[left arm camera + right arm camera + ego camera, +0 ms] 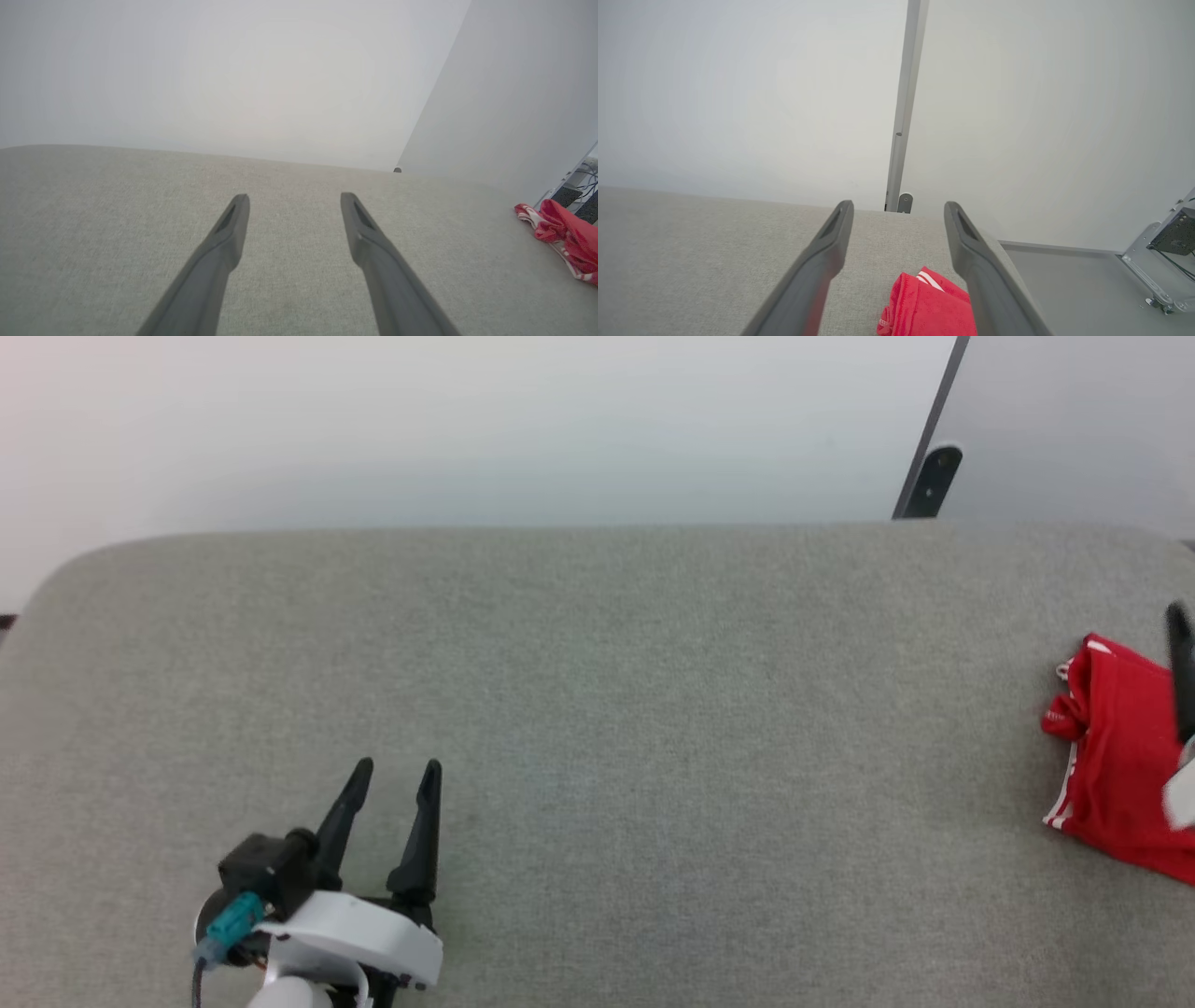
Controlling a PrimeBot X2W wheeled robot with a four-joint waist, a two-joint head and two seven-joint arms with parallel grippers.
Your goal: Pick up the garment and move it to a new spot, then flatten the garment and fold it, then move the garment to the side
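Right gripper (899, 205) first: both long dark fingers are spread wide apart in the right wrist view, and they've got nothing pinched between them. Sitting low in the gap, closer to the right-hand finger in that view and partly tucked behind it, is the garment (929, 308), a folded red bundle with a bit of white striped trim poking out at its top. Can't tell from this angle whether that finger actually touches the cloth or just passes over it. In the head view, one dark finger (1182, 663) of that gripper crosses the garment (1116, 756) at the far right edge of the frame, and it's blurry, so same story there. The garment itself lies folded on the grey fabric surface (597, 709), way over on the robot's right side, with red-and-white stripes showing along its left edge and part of it cut off by the frame.

Left gripper (398, 767) is over at the lower left of the head view, well apart from the garment, fingers open in a V and holding nothing. Its own wrist view says the same: fingers (224, 242) wide over bare grey fabric, garment (567, 233) off at the right edge by the pale wall panel (504, 93).
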